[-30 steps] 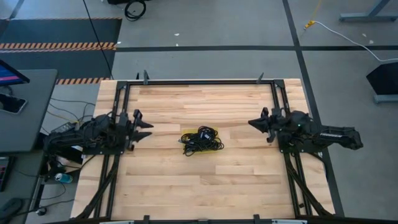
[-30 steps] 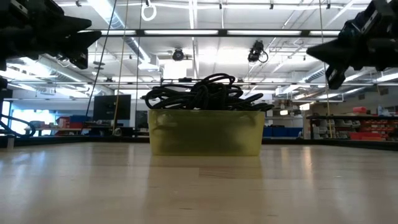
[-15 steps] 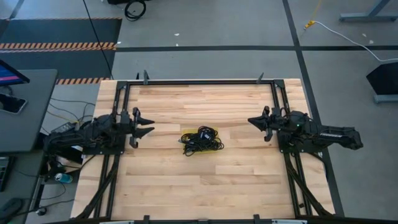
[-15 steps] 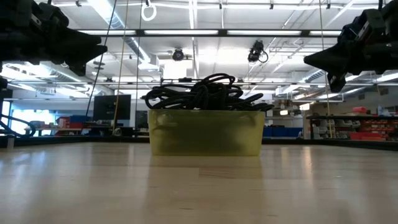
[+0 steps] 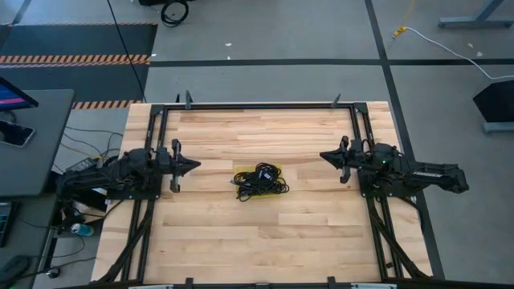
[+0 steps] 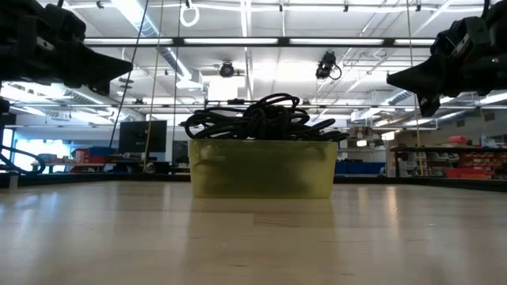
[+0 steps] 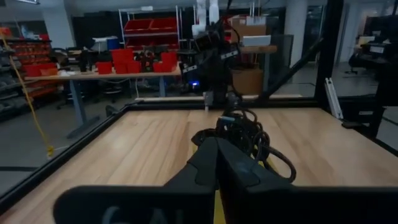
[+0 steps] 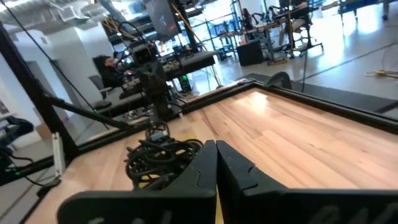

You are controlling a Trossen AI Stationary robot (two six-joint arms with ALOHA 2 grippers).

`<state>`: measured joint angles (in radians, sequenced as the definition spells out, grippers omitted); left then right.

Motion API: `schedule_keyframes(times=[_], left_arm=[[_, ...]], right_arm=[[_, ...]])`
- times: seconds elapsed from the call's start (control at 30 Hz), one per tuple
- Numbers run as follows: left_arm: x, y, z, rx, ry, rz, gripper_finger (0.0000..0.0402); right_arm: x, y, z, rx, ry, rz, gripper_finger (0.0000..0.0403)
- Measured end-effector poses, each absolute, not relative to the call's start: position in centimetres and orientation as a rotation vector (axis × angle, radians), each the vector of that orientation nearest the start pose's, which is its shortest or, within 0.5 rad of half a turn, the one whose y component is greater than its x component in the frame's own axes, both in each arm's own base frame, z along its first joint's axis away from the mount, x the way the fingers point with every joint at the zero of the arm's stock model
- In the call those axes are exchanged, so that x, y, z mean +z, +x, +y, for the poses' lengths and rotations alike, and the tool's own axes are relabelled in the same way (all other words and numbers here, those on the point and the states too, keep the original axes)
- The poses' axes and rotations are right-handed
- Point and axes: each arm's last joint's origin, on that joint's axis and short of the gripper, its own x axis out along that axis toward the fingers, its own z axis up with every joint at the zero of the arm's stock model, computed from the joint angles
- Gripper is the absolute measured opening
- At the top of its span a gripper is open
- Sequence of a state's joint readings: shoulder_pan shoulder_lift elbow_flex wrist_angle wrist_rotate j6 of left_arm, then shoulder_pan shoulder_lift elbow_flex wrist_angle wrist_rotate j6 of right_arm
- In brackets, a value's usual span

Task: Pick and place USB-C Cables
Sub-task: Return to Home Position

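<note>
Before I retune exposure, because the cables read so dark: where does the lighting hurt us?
Low view: ceiling lights behind leave the USB-C Cables, left arm and right arm as silhouettes; the yellow tray mirrors faintly in the table. High view: even light, hardly any shadow around the cables.

High view: overhead, straight down, whole counter. Low view: counter level, close to the yellow tray, facing the room beyond. Wrist views: facing inward from opposite sides. All four share the cable pile.
</note>
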<state>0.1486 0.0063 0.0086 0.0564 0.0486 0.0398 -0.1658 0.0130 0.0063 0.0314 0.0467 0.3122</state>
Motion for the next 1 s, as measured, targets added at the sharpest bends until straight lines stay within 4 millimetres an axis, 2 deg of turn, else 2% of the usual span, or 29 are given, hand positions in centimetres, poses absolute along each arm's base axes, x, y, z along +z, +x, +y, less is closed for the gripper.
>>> schedule_keyframes(times=[0.13, 0.37, 0.63, 1.0], left_arm=[[16.94, 9.66, 1.32, 0.106, 0.037, -0.034, 0.0006], [16.85, 9.66, 1.32, 0.106, 0.025, -0.026, 0.0005], [17.03, 9.65, 1.31, 0.103, 0.016, -0.047, 0.0011], [17.53, 9.62, 1.3, 0.101, 0.021, -0.099, 0.0027]], right_arm=[[16.68, 9.66, -1.79, -0.22, 0.283, -0.048, 0.0002], [16.66, 9.68, -1.83, -0.234, 0.127, -0.027, 0.0003], [16.67, 9.69, -1.8, -0.226, 0.126, -0.027, 0.0021], [16.67, 9.69, -1.8, -0.224, 0.126, -0.028, 0.0022]])
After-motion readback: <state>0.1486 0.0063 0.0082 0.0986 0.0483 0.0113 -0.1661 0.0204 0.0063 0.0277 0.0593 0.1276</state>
